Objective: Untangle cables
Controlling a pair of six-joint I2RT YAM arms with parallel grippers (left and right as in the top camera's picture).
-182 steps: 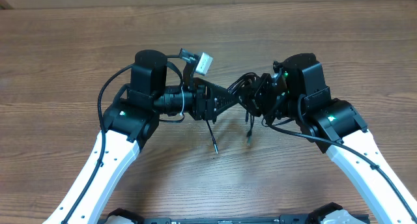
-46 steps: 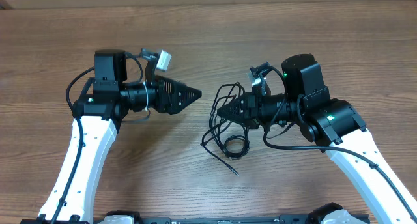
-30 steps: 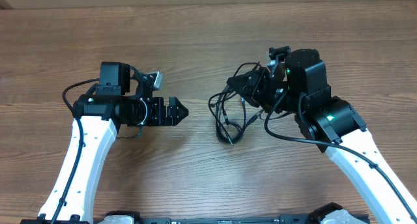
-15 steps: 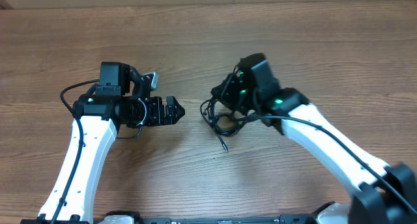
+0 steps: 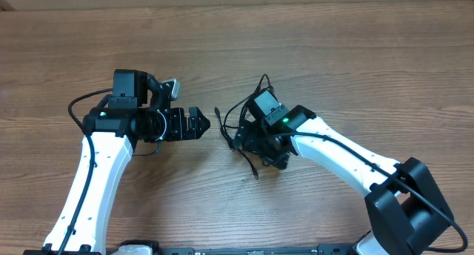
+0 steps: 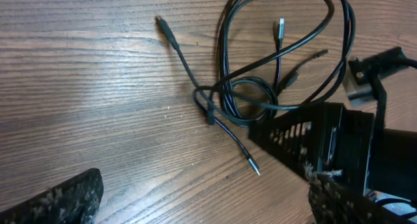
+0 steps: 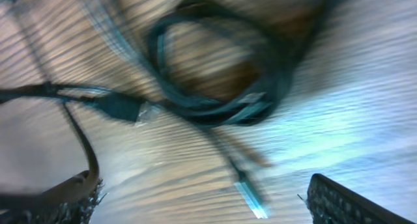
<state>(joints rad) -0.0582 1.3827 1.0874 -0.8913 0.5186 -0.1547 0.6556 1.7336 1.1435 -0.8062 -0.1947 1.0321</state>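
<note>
Cables (image 6: 223,68) lay in one tangled heap on the table (image 5: 333,47), centre of the overhead view. Right gripper (image 7: 202,185) hung over the heap, fingers wide, nothing between them; that view was blurred. Left gripper (image 5: 201,124) stood wide and empty, just left of the cables.

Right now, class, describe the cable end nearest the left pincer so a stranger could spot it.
On the wooden table, a tangle of black cables lies mid-table. One end pokes out of it toward the left pincer, straight on bare wood; its plug is dark, not silver-tipped.
</note>
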